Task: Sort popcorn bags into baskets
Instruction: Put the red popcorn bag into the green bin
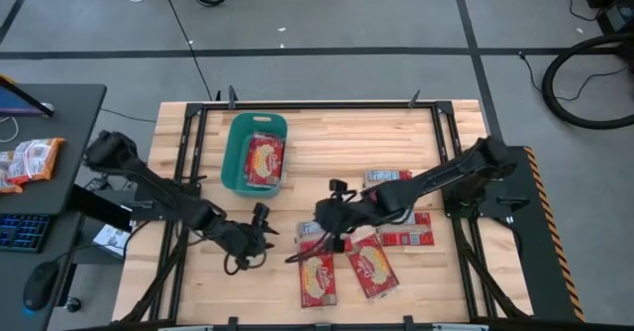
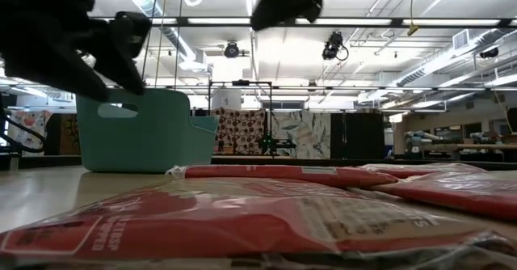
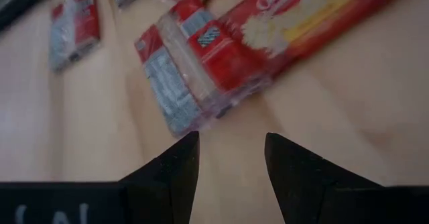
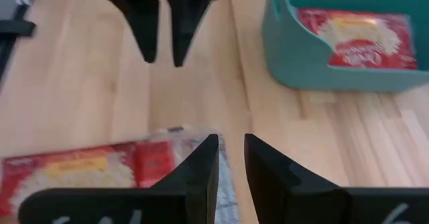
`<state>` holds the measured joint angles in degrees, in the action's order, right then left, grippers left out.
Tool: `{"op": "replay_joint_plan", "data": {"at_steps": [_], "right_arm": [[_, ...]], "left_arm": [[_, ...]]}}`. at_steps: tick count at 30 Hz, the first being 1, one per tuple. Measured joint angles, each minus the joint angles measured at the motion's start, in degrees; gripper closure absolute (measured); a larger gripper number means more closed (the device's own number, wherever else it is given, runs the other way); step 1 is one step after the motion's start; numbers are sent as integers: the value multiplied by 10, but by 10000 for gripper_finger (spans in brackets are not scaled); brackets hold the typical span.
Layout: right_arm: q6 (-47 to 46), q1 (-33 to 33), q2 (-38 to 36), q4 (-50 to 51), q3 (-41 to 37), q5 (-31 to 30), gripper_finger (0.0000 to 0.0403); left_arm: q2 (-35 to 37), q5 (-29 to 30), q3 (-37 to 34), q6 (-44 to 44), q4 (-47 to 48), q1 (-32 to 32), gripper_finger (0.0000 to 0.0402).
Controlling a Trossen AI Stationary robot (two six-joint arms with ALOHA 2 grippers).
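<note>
A teal basket [image 1: 254, 153] stands at the table's far left-centre with red popcorn bags [image 1: 264, 161] lying flat in it. Several more popcorn bags [image 1: 372, 265] lie flat on the wood at the near centre and right. My left gripper [image 1: 267, 234] hovers open just left of this group, with the nearest bag [image 3: 201, 63] ahead of its fingertips [image 3: 231, 157]. My right gripper [image 1: 319, 228] hangs above the group's left end, fingers a narrow gap apart [image 4: 231, 160] with nothing between them. One bag [image 4: 100, 170] lies below it.
The basket [image 4: 335, 49] sits beyond and to one side of both grippers, and bare wood lies between it and the bags. My two grippers face each other closely; the left one's fingers [image 4: 161, 23] show in the right wrist view. A side desk [image 1: 40, 163] stands left of the table.
</note>
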<state>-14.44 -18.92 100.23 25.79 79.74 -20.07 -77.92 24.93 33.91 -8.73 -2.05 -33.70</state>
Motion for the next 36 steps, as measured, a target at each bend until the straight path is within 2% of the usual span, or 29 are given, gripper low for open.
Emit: {"op": "replay_joint_plan", "data": {"at_steps": [5,11,15,20,26,36], "right_arm": [[1,-1,-66,-83,-122,-12,325],[-39,-1,-120,-196,-246,51,325],[-66,-8,-147,-241,-296,64,325],[-81,-28,-166,-271,-315,40,325],[-85,-49,-161,-282,-316,7,325],[-89,-70,-161,-288,-316,-15,325]], "left_arm": [[-57,21,0,-95,-72,21,228],[-104,21,0,-195,-137,40,228],[-128,5,0,-261,-142,43,228],[-182,1,0,-273,-196,43,228],[-242,36,4,-341,-300,44,228],[-251,3,16,-332,-295,73,228]]}}
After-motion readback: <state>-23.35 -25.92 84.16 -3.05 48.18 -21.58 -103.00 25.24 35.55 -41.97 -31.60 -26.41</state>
